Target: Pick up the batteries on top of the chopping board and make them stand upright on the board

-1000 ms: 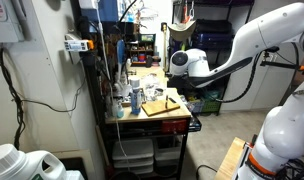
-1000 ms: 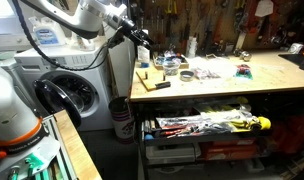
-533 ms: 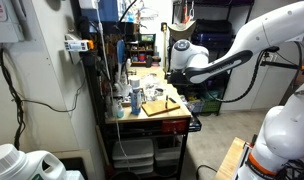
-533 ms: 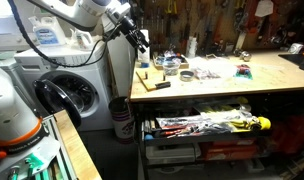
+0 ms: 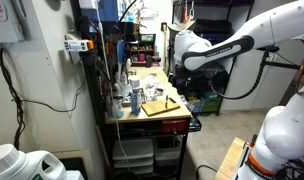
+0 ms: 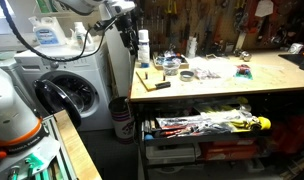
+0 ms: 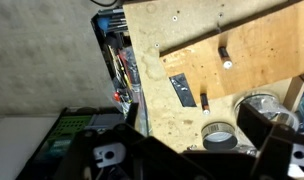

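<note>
Pincer: the dark two-fingered pincer point(image 7: 192, 160) on the white robot arm is released, its fingers point(image 7: 280, 150) spread wide with nothing between them.
Pincer position: it hangs in the air beside the desk's end and well clear of the board, as both exterior views show point(image 5: 176, 58) point(image 6: 128, 38).
Chopping board: the flat rectangular pale tan wooden chopping board point(image 7: 257, 45) lies on the yellowish wooden desk point(image 6: 227, 88), close to the end nearest the arm; it shows in both exterior views point(image 5: 158, 108) point(image 6: 147, 82).
Batteries: two small dark slim cylindrical batteries stand upright on the board, one with a pale tip at one end. The second stands at the board's edge.
Beside the board: a grey roll of tape point(image 7: 219, 138) and a clear round glass jar point(image 7: 260, 106) sit on the desk, apart from the board.
Surroundings: a white front-loading washing machine point(image 6: 67, 92) stands next to the desk.
</note>
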